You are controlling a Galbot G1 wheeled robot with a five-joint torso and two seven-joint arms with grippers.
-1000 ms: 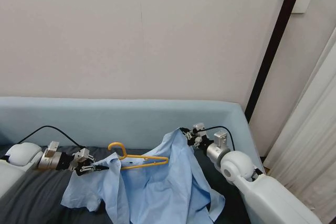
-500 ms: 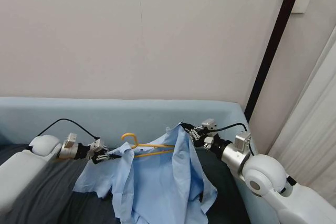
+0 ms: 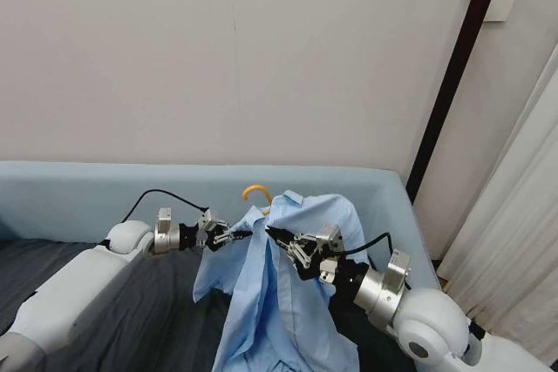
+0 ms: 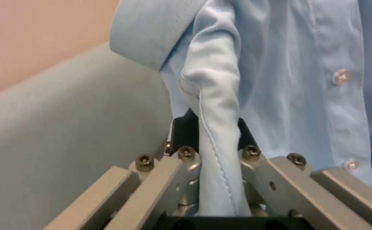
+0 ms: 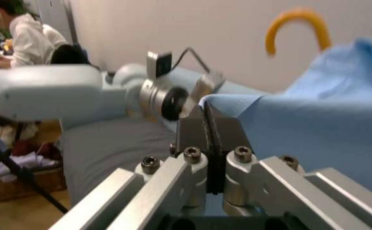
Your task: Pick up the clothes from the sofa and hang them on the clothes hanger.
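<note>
The long pale blue sofa (image 3: 105,193) has a dark grey seat. It runs across the head view from 9 o'clock to 3 o'clock. A light blue shirt (image 3: 296,302) is held up in front of the sofa's back, in the middle. It hangs down toward 6 o'clock.

The left gripper (image 3: 234,236) reaches in from 9 o'clock to the top of the shirt. Its fingers are squeezed tight on a folded edge of the shirt, just under the collar.

The right gripper (image 3: 277,240) comes up from 5 o'clock, and its tip is very near the left one. Its fingers are pinched together on another edge of the shirt.

The yellow hook of the hanger (image 3: 255,191) pokes out above the collar at 12 o'clock, just above both grippers. The rest of the hanger is hidden under the cloth.
</note>
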